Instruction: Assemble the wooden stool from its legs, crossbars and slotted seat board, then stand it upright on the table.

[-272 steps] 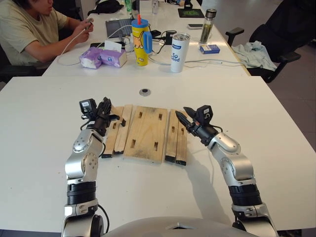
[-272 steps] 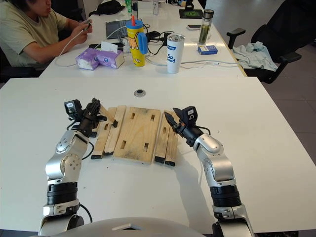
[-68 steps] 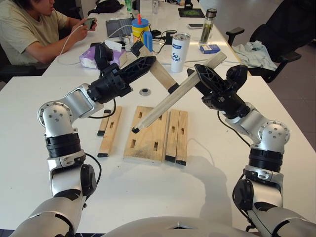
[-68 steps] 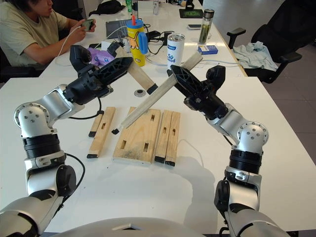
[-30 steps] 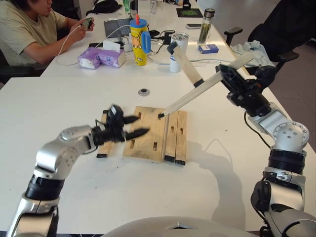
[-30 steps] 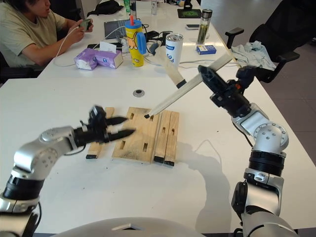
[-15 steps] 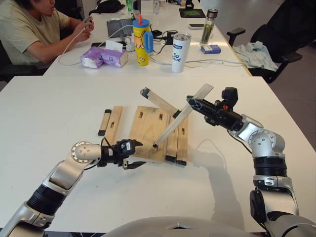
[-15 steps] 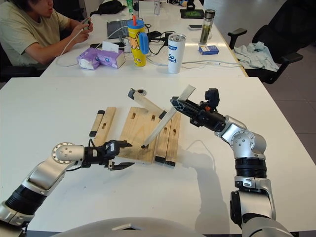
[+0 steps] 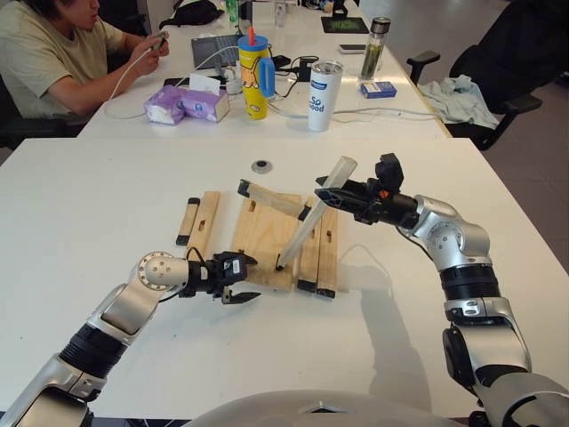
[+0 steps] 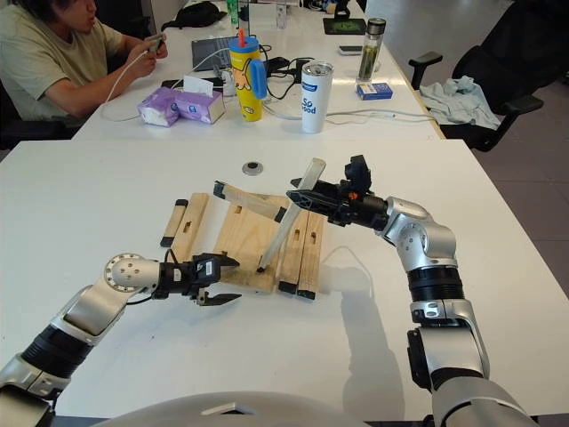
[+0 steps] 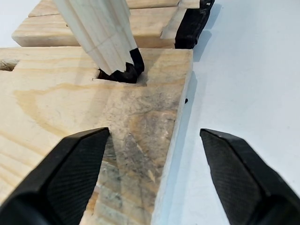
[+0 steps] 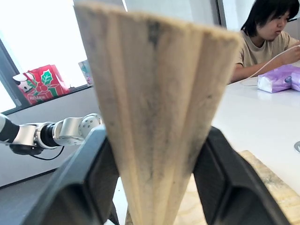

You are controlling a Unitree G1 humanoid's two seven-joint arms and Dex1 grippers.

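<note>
Starting with the left eye view: a leg (image 9: 308,221) is gripped tight near its top by the right claw (image 9: 334,189). It is slanted down and away from that claw, so its dark tip is set on the seat board (image 9: 258,233). A second stick (image 9: 271,197) is met at the leg's middle, just below the right claw. It is judged to be joined there, though the joint itself cannot be made out. The left claw (image 9: 251,277) is held wide at the board's near corner. Two loose sticks (image 9: 320,253) are laid flat below the right claw, touching the board, and two further sticks (image 9: 206,222) are seen beyond the left claw. The job is judged barely begun: one leg at its slot, nothing standing.

Left wrist view now: the slot (image 11: 117,77) is shown just ahead of the spread fingers (image 11: 75,173). The leg's tip is at its mouth and is judged not fully seated. The board's edge is straddled, with bare table (image 11: 234,70) by one finger.

Right wrist view: the leg is clamped on both sides by the pads (image 12: 93,187).

Open room is offered on the near side of both claws. The table's far edge, and a cup (image 9: 323,82) past it, are well apart.
</note>
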